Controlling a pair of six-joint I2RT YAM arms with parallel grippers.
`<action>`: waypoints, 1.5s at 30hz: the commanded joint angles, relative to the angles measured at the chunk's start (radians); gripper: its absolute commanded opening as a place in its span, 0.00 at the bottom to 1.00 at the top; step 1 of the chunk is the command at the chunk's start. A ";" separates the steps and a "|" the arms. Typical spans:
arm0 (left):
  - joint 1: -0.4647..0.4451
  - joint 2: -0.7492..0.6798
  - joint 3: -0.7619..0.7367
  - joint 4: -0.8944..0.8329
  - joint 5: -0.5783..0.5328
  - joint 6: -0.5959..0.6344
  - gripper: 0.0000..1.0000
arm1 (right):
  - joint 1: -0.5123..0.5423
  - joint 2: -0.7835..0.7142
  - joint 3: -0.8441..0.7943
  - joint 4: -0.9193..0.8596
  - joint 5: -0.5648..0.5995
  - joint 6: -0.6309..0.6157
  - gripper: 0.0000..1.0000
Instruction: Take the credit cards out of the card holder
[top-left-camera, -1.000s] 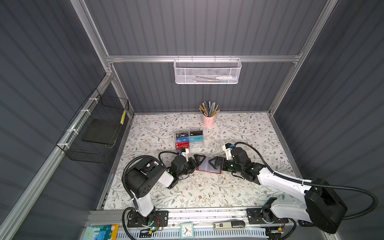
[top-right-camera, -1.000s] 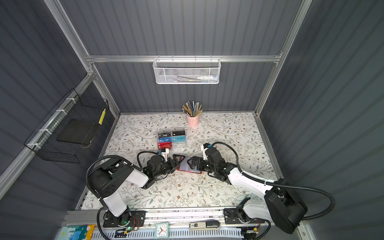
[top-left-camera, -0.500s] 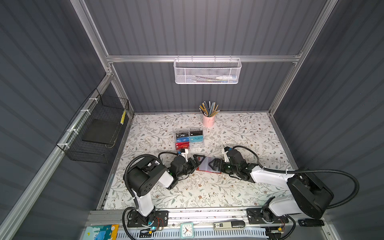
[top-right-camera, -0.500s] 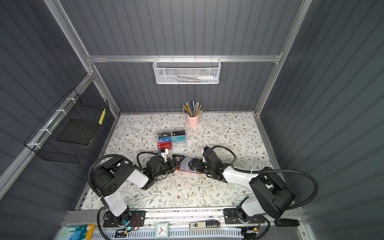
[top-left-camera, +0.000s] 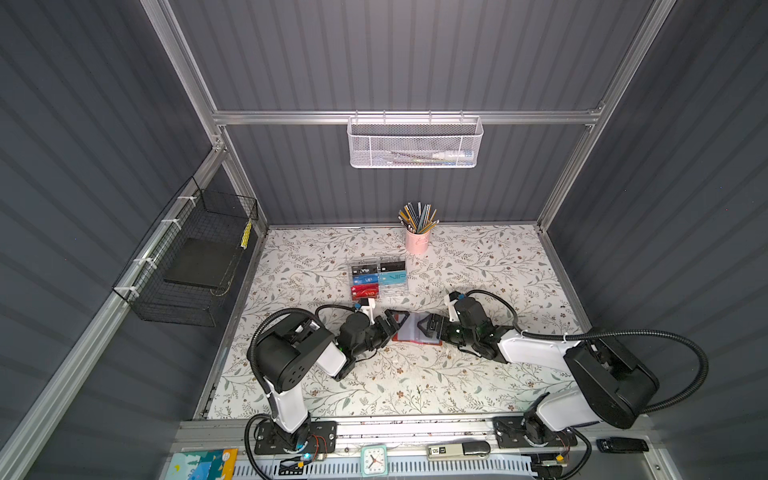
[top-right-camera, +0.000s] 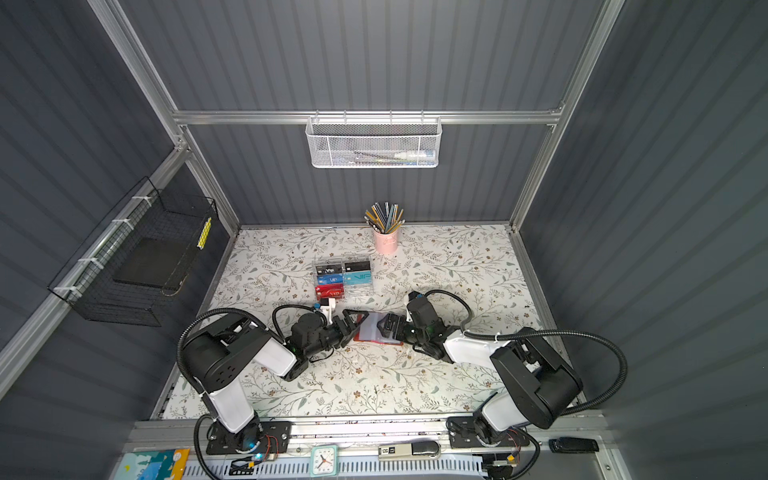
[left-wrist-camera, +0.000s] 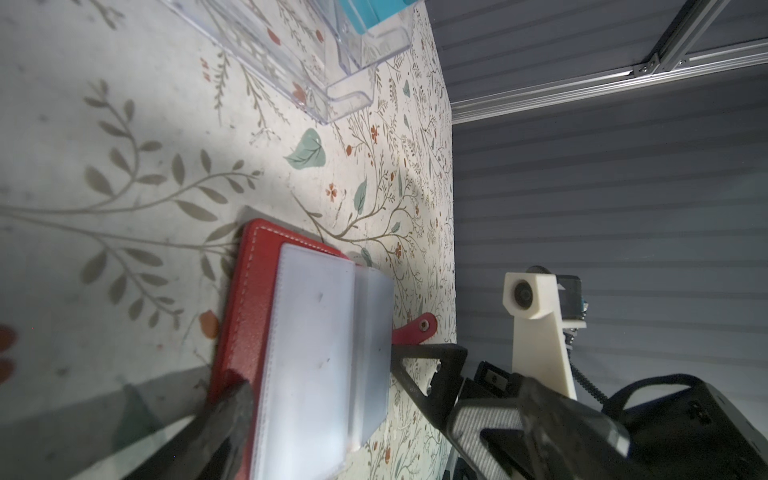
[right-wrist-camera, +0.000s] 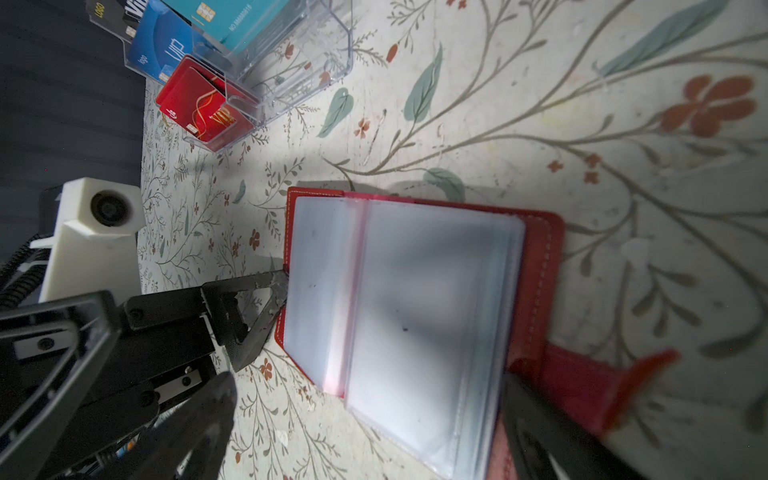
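The red card holder (top-left-camera: 415, 334) (top-right-camera: 376, 334) lies open on the floral table, blue-grey sleeves (left-wrist-camera: 311, 353) (right-wrist-camera: 415, 316) facing up, its snap tab (left-wrist-camera: 419, 330) sticking out. No credit cards show in the sleeves. A teal VIP card (top-left-camera: 392, 277) and other credit cards stand in the clear box. My left gripper (top-left-camera: 392, 326) (left-wrist-camera: 386, 434) is open at the holder's left edge, one finger (right-wrist-camera: 257, 316) touching the cover. At the opposite edge my right gripper (top-left-camera: 424, 328) (right-wrist-camera: 370, 424) is open, straddling the sleeves. Neither holds anything.
The clear compartmented box (top-left-camera: 397, 291) (right-wrist-camera: 299, 62) stands just behind the holder. A pink cup of pencils (top-left-camera: 417, 241) is at the back. A white mesh basket (top-left-camera: 415, 143) hangs on the back wall. A black wire basket (top-left-camera: 195, 266) hangs on the left wall.
The right arm's elbow has swung inward and its wrist has slid slightly left toward the holder. The left arm and the holder have not moved.
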 joint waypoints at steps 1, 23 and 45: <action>0.002 0.038 -0.031 -0.050 0.005 -0.012 1.00 | 0.006 -0.007 0.019 -0.009 -0.034 0.001 0.99; 0.002 0.073 -0.055 0.027 0.009 -0.044 1.00 | 0.033 -0.026 0.064 0.008 -0.069 0.016 0.99; 0.005 0.057 -0.078 0.059 0.005 -0.065 1.00 | 0.056 -0.013 0.124 0.055 -0.150 0.049 0.99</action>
